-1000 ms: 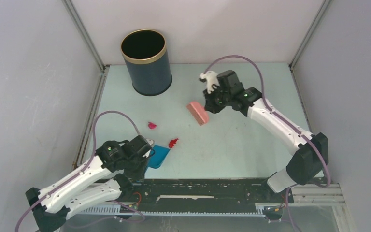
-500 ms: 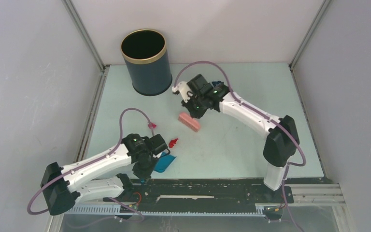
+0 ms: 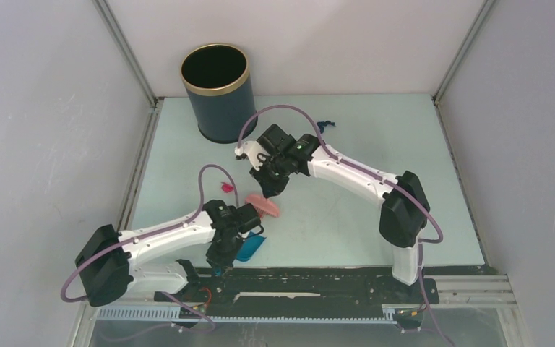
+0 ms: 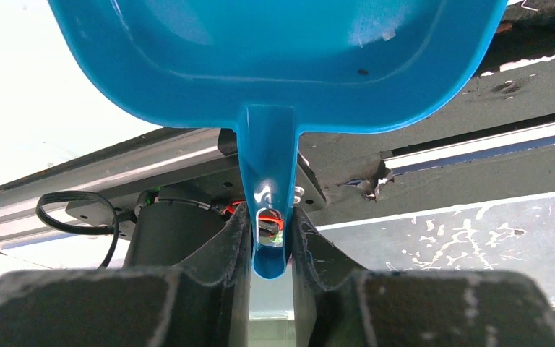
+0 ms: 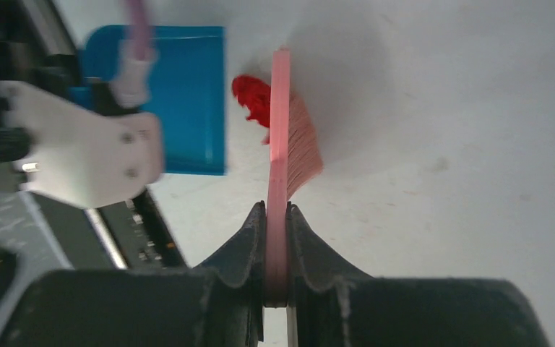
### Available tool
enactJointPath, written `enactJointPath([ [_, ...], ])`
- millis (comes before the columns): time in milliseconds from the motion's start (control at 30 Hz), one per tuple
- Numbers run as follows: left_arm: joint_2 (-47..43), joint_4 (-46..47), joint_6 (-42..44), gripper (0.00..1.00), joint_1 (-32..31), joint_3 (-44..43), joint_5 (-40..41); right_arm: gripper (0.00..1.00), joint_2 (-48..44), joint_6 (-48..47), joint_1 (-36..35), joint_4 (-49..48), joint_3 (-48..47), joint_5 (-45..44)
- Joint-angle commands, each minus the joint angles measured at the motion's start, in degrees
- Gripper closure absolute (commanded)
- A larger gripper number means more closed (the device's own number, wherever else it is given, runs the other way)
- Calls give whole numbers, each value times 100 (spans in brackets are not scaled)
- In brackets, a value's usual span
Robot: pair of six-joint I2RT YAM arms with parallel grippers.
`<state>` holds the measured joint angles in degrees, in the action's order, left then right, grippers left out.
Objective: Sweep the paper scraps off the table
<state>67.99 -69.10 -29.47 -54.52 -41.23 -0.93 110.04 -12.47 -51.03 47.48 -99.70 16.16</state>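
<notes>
Quick count of what's on the bench (image 3: 376,144): three bits of paper, one brush, one dustpan, one bin.

- A pink paper scrap (image 3: 226,188) is seen lying at about 9 o'clock from the middle of the bench, just beside the left arm's cable.
- A dark blue paper scrap (image 3: 324,124) is parked way out toward 1 o'clock near the back wall, well apart from everything else.
- A red paper scrap (image 5: 251,97) is only properly seen in the right wrist view. It's wedged between the pink hand brush (image 5: 280,144) and the open lip of the blue dustpan (image 5: 188,94). It touches the brush's back on the 9 o'clock side, while the bristles are pointed off to 3 o'clock.

The right jaws are clamped tight on the brush's flat handle. The left jaws are pinched on the dustpan's narrow handle, and the pan is held low at about 7 o'clock by the near edge.

A dark blue bin with a gold rim (image 3: 220,116) is stood upright in the 11 o'clock corner.
</notes>
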Motion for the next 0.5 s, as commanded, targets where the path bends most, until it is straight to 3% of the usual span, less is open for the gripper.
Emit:
enactJointPath([
  [0,127,116,113,100,-33,-8,-209,100,9,418,-210,478,-126,1379],
  [100,85,78,82,100,-32,-10,-134,100,-45,620,-57,551,-227,2457],
  [167,47,28,9,100,-33,-32,-3,100,-28,751,136,594,-372,2662],
  [267,-113,31,-286,100,-35,-13,40,100,68,648,451,796,-880,2356],
  [467,-729,478,-1155,100,-32,319,-206,100,683,164,929,1353,-2917,1097],
])
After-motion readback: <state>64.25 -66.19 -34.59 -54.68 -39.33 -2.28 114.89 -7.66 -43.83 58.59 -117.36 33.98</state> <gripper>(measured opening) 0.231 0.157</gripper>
